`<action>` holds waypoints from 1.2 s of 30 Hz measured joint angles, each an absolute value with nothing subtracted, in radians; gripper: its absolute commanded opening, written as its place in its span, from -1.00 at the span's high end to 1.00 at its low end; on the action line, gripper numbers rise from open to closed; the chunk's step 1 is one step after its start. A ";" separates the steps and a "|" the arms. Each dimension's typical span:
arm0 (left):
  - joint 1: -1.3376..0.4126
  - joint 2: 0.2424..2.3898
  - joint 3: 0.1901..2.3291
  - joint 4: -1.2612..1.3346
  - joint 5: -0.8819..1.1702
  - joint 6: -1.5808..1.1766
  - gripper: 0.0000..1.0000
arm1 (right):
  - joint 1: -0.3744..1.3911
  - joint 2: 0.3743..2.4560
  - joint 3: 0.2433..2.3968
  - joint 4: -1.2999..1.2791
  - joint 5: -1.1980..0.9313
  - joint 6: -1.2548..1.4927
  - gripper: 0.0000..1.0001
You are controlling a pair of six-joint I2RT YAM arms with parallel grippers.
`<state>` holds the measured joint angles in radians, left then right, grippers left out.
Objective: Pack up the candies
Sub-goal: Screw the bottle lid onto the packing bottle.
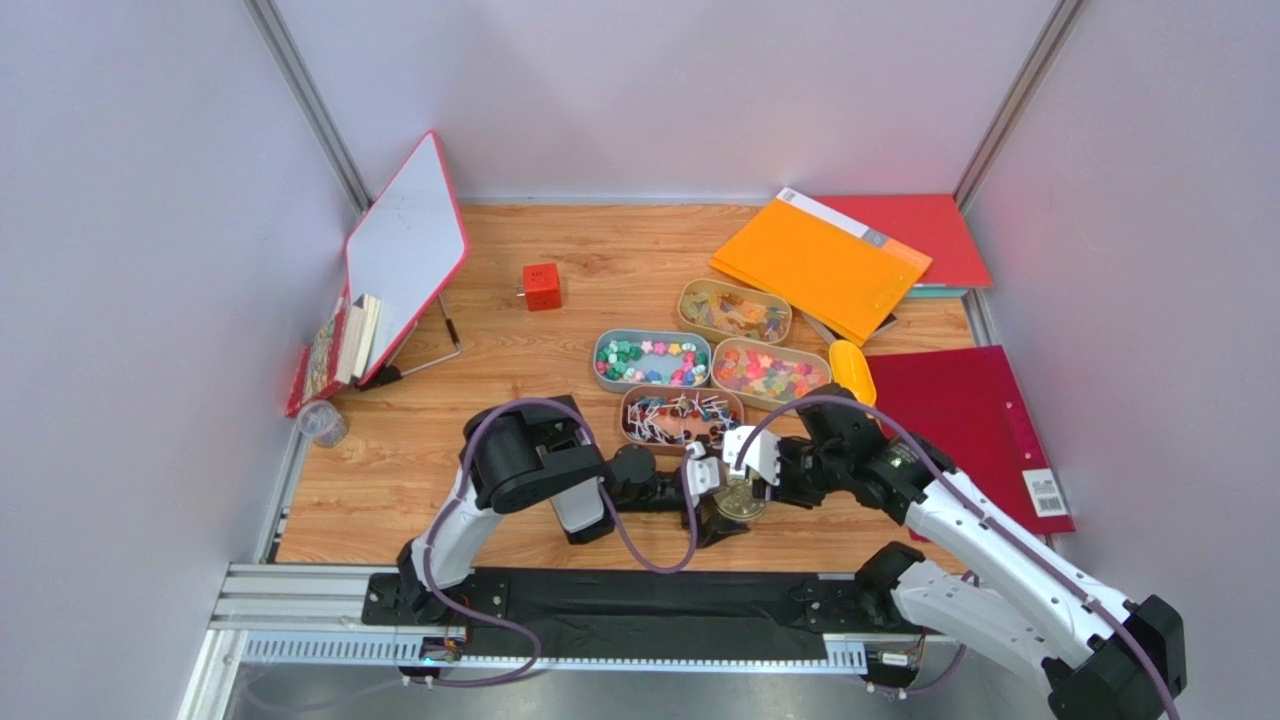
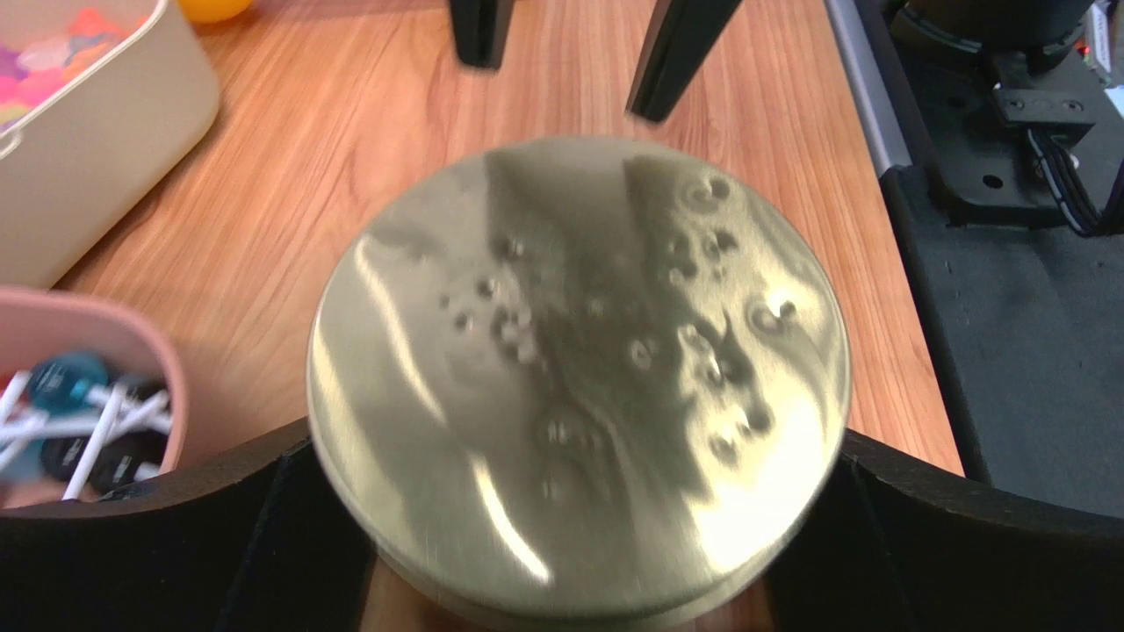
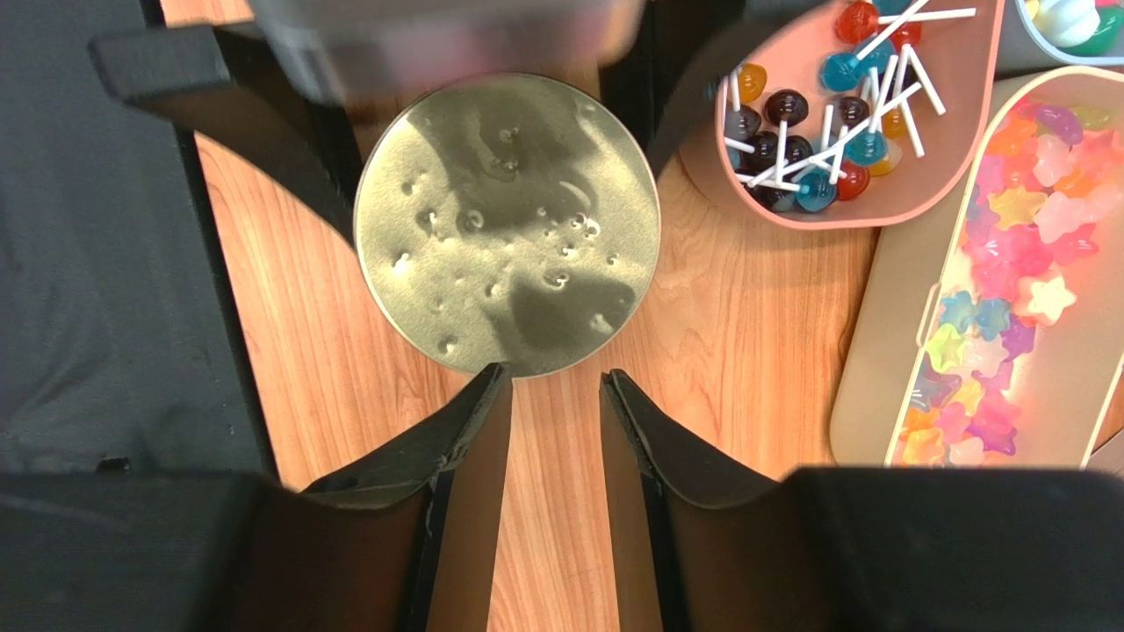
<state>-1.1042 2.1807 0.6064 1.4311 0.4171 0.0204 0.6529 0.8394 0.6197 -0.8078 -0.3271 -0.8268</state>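
Left pincer (image 2: 577, 454) spread wide, straddling gold lid (image 3: 508, 224); right pincer (image 3: 554, 382) slightly apart, empty, at lid's 6 o'clock. Risk: an off-centre squeeze skids lid into tray (image 3: 844, 221) of candies (image 3: 808, 148) at 2 o'clock.
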 measured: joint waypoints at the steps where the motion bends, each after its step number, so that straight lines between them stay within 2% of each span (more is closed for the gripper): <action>1: -1.104 2.170 0.591 1.437 0.403 0.022 -0.99 | 0.653 0.837 0.624 -0.815 -0.327 -0.821 0.27; 8: -1.104 2.151 0.542 1.461 0.383 0.025 -0.99 | 0.653 0.845 0.658 -0.824 -0.365 -0.778 0.24; 15: -1.104 2.157 0.545 1.469 0.391 0.028 -0.99 | 0.659 0.944 0.691 -0.798 -0.397 -0.772 0.25; 22: -1.106 2.190 0.591 1.474 0.414 0.021 -0.63 | 0.659 0.948 0.691 -0.785 -0.391 -0.774 0.24; 27: -1.106 2.194 0.598 1.471 0.417 0.019 -0.59 | 0.659 0.884 0.691 -0.788 -0.370 -0.773 0.21; 30: -1.106 2.194 0.601 1.466 0.420 0.020 -0.55 | 0.659 0.863 0.691 -0.788 -0.353 -0.771 0.05; 31: -1.106 2.194 0.604 1.464 0.422 0.020 -0.43 | 0.659 0.864 0.693 -0.789 -0.347 -0.771 -0.09; 33: -1.106 2.194 0.607 1.458 0.425 0.020 -0.23 | 0.655 0.873 0.697 -0.796 -0.344 -0.770 -0.23; 34: -1.106 2.194 0.609 1.456 0.427 0.020 0.00 | 0.650 0.883 0.704 -0.813 -0.348 -0.775 -0.34; 36: -1.106 2.196 0.617 1.449 0.430 0.021 0.32 | 0.640 0.911 0.727 -0.855 -0.369 -0.789 -0.46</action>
<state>-1.1065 2.1956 0.6167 1.4487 0.4305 0.0208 0.6403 0.9108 0.7265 -0.8547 -0.3687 -0.7887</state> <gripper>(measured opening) 0.890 0.647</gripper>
